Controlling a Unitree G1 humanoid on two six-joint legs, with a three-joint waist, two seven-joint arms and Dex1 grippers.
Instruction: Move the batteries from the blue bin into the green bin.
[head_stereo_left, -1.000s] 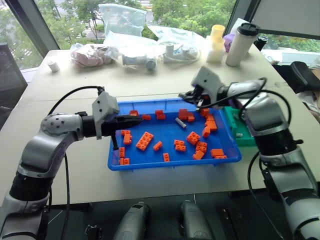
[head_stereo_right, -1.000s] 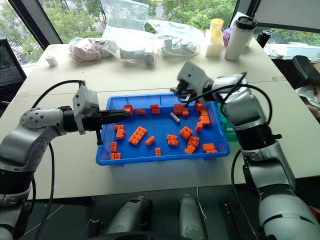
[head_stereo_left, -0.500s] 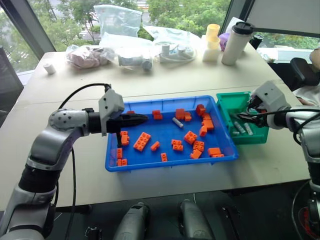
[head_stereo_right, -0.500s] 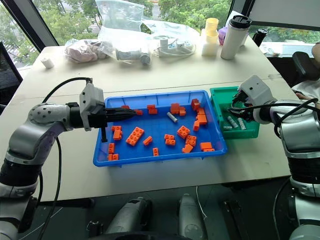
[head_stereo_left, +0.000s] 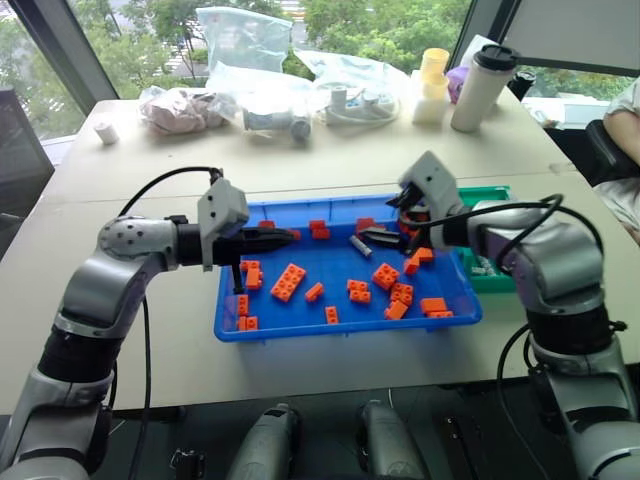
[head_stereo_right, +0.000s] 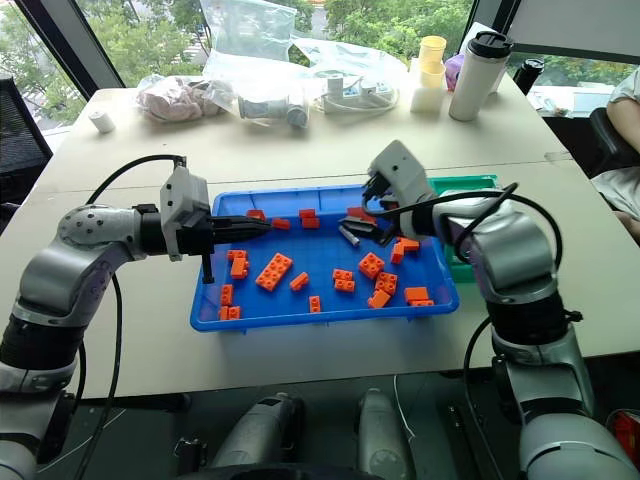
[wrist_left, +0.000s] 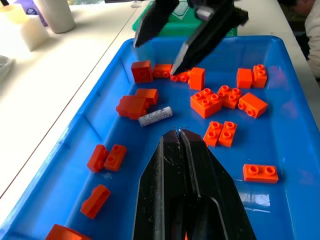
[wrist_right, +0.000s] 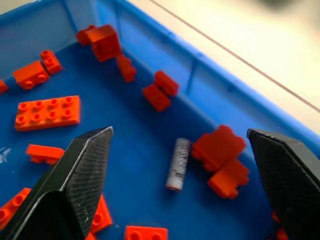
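My right end effector (wrist_right: 177, 150) hangs wide open and empty over the blue bin (head_stereo_left: 300, 325), just above 1 battery (head_stereo_left: 360, 246) lying among orange bricks (head_stereo_left: 290, 281). My left end effector (wrist_left: 179, 132) is closed, empty. The green bin (head_stereo_left: 490, 192) sits beside the blue one.

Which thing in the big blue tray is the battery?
Find the blue bin in the middle of the table. Near its far edge, below the right gripper with its open jaws, lies the battery. It is the tray's one silver-grey cylinder; everything around it is an orange brick.
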